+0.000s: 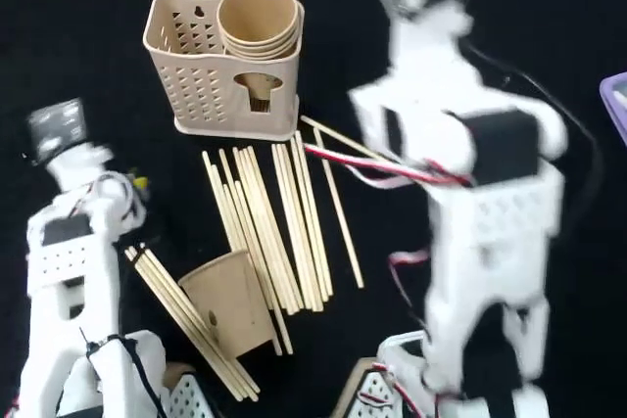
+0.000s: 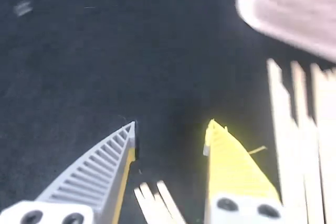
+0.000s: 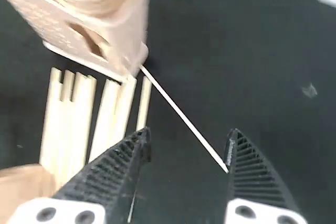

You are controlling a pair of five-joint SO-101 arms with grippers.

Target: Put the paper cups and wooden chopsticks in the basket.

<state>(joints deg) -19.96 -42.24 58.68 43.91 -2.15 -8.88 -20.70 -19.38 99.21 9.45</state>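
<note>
A beige perforated basket stands at the back of the black table with stacked paper cups inside. One paper cup lies on its side among several wooden chopsticks; another bundle of chopsticks lies against it. My left gripper is open just above the cloth, with chopstick ends between its fingers near their base. My right gripper is open above a single slanted chopstick, close to the basket.
The right arm stands over the table's right half, with red and white cables trailing toward the chopsticks. The left arm stands at the left. A purple-edged container sits at the far right edge.
</note>
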